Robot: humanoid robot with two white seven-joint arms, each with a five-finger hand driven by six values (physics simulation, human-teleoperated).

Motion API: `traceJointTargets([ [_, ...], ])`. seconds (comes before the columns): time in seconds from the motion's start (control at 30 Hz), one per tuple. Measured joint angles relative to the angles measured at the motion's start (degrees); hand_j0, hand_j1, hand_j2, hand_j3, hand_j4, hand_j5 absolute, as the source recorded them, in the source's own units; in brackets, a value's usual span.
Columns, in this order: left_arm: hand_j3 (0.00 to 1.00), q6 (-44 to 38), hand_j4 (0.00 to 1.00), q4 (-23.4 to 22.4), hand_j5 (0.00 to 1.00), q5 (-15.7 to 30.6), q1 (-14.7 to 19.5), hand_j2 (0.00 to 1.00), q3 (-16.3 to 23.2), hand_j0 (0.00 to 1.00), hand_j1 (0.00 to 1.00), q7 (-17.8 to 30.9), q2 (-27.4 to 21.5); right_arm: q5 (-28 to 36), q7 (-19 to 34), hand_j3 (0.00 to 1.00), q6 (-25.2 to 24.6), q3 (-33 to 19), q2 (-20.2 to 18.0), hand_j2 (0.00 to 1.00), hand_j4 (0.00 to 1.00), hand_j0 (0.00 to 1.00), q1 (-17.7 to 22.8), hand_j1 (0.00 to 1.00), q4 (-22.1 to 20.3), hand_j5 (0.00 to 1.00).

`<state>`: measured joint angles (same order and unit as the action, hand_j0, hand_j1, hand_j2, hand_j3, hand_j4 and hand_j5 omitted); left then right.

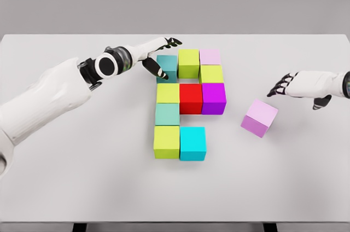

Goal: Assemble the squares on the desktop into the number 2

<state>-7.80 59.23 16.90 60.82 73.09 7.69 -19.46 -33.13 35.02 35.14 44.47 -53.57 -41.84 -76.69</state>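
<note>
The left hand, fingers spread around the teal cube, seems to be seating the top row, while the open right hand must next bring in the stray pink cube.

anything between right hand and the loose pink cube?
Nothing. In the head view only bare table separates the right hand from the loose pink cube, which sits tilted, apart from the other blocks.

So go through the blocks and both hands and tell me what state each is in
Assembled blocks: ten, packed edge to edge, bottom row one short.
Pink block: loose, skewed, right of the group.
Left hand: open, at the teal block.
Right hand: open, empty.
</note>
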Motion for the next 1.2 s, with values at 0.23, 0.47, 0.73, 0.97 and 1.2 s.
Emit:
traceJointTargets([
  [0.23,0.95,0.09,0.95,-2.61,0.95,-0.02,0.0,0.95,-0.19,0.95,0.95,-0.02,1.51,-0.01,0.0,1.0,0.0,0.41,-0.94,1.0,1.0,1.0,1.93,1.0,-4.58,1.0],
  [0.47,0.95,0.2,0.95,-4.77,0.95,-0.09,0.0,0.95,-0.53,0.95,0.95,-0.03,2.64,0.17,-0.01,1.0,-0.06,0.6,-3.89,1.0,1.0,1.0,4.83,1.0,-13.67,1.0],
  [0.73,0.94,0.17,0.94,-5.38,0.94,-0.17,0.0,0.94,-1.62,0.94,0.94,-0.03,3.59,0.6,-0.01,1.0,-0.03,0.27,-5.31,1.0,1.0,1.0,5.1,1.0,-17.93,1.0],
  [0.97,0.94,0.21,0.94,-6.89,0.94,-0.23,0.0,0.94,-1.95,0.94,0.94,-0.03,4.84,1.04,0.0,1.0,-0.02,-1.58,-5.22,1.0,1.0,1.0,5.01,1.0,-17.1,1.0],
  [1.2,0.94,0.22,0.94,-7.46,0.94,-0.32,0.09,0.94,-2.24,0.94,0.94,-0.03,5.12,1.97,0.0,1.0,-0.01,-1.41,-4.59,1.0,1.0,1.0,6.86,1.0,-18.69,1.0],
])
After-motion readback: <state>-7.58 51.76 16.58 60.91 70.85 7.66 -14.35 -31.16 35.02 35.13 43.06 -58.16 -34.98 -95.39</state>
